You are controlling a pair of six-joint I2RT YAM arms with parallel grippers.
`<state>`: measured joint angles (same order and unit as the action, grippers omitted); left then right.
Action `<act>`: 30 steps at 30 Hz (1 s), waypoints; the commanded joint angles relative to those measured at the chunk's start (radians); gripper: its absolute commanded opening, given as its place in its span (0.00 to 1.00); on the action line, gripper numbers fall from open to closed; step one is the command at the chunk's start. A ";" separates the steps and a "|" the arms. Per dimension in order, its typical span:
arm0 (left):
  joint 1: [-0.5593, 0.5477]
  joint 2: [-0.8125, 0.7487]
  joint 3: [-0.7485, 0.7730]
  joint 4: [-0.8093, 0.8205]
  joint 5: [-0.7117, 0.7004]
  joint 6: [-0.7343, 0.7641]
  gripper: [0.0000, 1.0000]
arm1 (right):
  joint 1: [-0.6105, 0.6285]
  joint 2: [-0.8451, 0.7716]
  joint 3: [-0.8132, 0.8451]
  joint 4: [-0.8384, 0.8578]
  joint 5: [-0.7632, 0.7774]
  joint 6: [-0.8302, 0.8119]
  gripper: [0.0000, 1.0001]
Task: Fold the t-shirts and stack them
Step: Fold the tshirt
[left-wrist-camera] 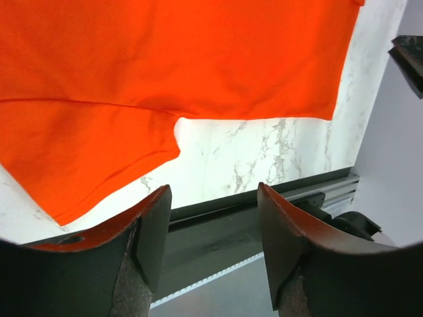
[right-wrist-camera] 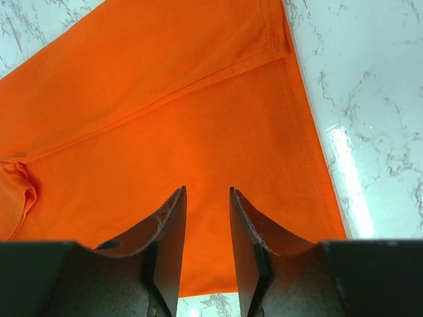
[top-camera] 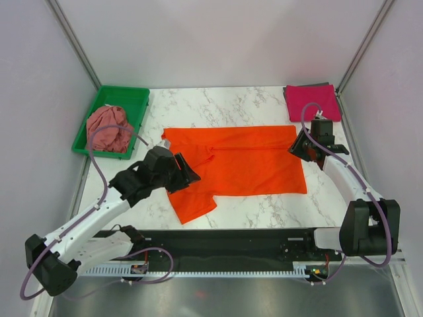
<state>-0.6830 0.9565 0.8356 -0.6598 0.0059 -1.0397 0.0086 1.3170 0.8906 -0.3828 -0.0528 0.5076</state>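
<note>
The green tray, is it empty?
No, a crumpled dusty rose t-shirt lies bunched up inside the green tray.

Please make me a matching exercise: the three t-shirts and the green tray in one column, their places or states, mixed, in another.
Things: 1 orange t-shirt; 2 magenta-pink t-shirt; 3 dusty rose t-shirt; 4 green tray.
Places: A crumpled in the tray; B far left of the table; C spread out mid-table; D folded, far right corner.
Pairs: 1-C; 2-D; 3-A; 4-B.
</note>
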 commanded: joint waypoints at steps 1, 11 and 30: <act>-0.003 0.005 -0.018 0.012 0.016 -0.043 0.63 | -0.001 -0.033 0.007 -0.004 -0.002 -0.007 0.41; -0.003 -0.081 -0.308 0.003 -0.035 -0.152 0.59 | -0.001 -0.044 0.010 -0.016 0.007 -0.018 0.41; -0.026 0.039 -0.366 -0.008 -0.086 -0.284 0.39 | 0.001 -0.036 0.004 -0.018 0.024 -0.020 0.41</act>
<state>-0.7002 0.9909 0.4812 -0.6643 -0.0227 -1.2133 0.0086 1.3025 0.8906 -0.4042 -0.0448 0.4995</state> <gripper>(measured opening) 0.404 0.411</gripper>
